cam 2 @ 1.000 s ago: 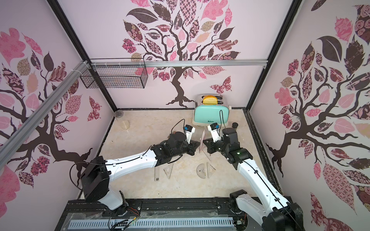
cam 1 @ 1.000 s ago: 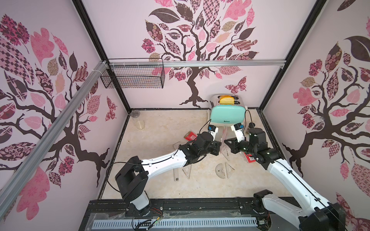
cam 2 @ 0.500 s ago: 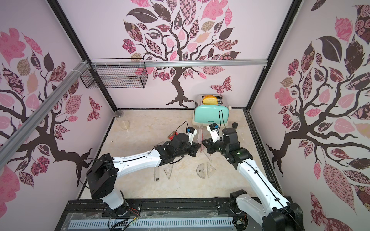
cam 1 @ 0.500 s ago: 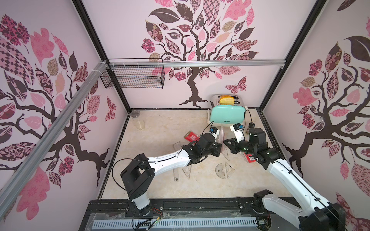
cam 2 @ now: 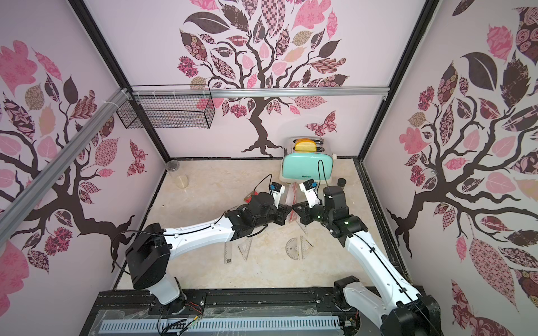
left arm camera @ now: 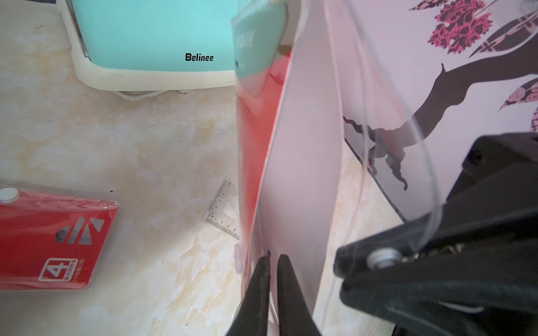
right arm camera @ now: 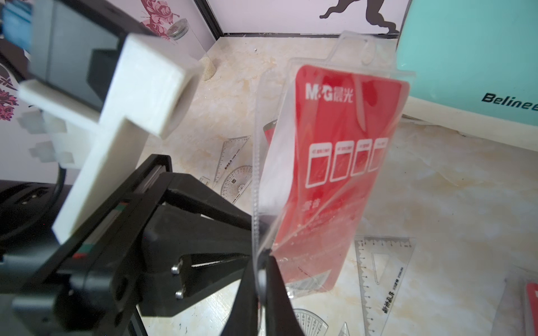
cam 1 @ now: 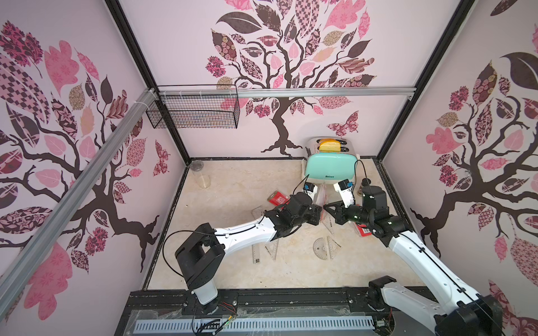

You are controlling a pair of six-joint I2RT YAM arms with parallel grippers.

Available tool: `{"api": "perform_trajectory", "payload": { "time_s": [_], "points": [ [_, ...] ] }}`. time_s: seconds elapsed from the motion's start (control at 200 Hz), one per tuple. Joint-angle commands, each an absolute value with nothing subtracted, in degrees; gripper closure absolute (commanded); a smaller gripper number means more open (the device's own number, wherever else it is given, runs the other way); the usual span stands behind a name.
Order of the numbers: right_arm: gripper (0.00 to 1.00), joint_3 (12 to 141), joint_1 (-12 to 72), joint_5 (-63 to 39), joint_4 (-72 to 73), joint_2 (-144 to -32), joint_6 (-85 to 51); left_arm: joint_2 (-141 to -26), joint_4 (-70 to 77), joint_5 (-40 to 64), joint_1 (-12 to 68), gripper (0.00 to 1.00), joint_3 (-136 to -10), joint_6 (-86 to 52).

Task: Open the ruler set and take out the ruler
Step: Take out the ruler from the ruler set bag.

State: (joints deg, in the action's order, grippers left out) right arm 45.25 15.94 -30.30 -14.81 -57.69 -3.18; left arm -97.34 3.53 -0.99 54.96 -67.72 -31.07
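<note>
Red-and-clear ruler pouch (right arm camera: 334, 174), upright above table (cam 1: 233, 189), just before toaster (cam 1: 330, 168). Bottom edge pinched tight in right gripper (right arm camera: 263, 261). Left gripper (left arm camera: 275, 256) closer in than a second ago, tips slightly parted at side seam; grip uncertain. Loose rulers (cam 1: 257, 253) flat on table nearby; bare room leftward.

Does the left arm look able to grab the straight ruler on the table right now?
Probably not: the left gripper is pinching the raised ruler set, and the straight ruler lies well to the left of it, nearer the robot's base.
</note>
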Motion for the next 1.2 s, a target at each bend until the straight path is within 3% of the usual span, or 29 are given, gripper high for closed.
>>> {"api": "perform_trajectory", "payload": {
  "time_s": [0.0,0.595,0.875,1.195],
  "points": [
    [1.00,47.0,16.2,-32.1,-15.5,-57.5,-2.9,-98.6,7.8,0.0,53.9,0.85,-68.3,-30.6],
    [1.00,51.1,17.3,-33.2,-19.7,-58.6,-1.1,-103.2,7.1,12.2,51.9,0.73,-73.1,-30.2],
    [1.00,52.8,19.1,-31.7,-22.0,-59.5,-0.2,-104.3,16.3,20.9,50.8,0.69,-70.7,-34.3],
    [1.00,54.2,19.7,-31.9,-23.2,-59.8,0.3,-105.2,20.0,24.6,50.5,0.76,-70.7,-35.2]
  ]
}}
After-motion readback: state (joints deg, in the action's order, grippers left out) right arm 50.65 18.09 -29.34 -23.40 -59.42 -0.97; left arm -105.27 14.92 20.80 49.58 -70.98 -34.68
